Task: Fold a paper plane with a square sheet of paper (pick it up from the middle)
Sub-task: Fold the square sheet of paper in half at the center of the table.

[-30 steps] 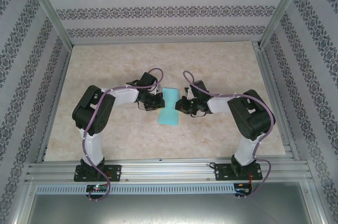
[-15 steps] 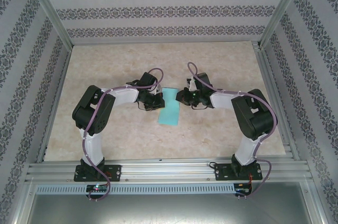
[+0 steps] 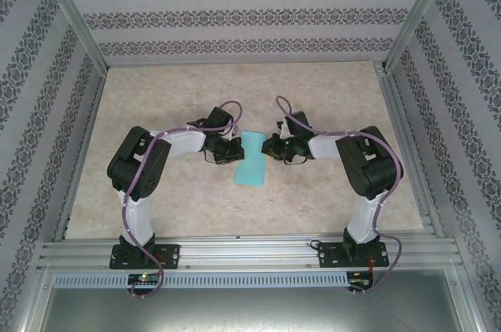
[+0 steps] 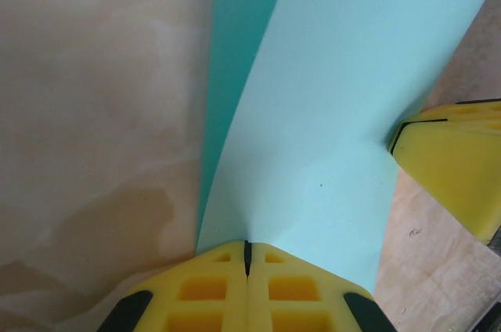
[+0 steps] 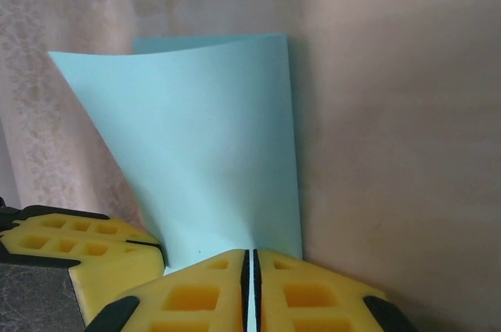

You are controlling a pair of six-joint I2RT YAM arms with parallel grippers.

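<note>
Left wrist view: left tool (image 4: 246, 247) clenches one edge of the folded sheet (image 4: 329, 113); right tool (image 5: 251, 254) is slightly open at the opposite edge, sheet bowed over the counter (image 4: 94, 113).

The right gripper (image 5: 250, 269) at six o'clock was slightly open at the folded square sheet of paper (image 5: 211, 144), which curved toward twelve; the left gripper (image 5: 86, 252) met its edge at eight.

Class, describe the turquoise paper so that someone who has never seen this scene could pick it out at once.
Start at the beige marbled table and look near its middle. Between the left end effector and the right end effector, the left shut on one edge and the right slightly open at the other, sits the turquoise paper: a folded strip, the only blue-green thing there.
</note>
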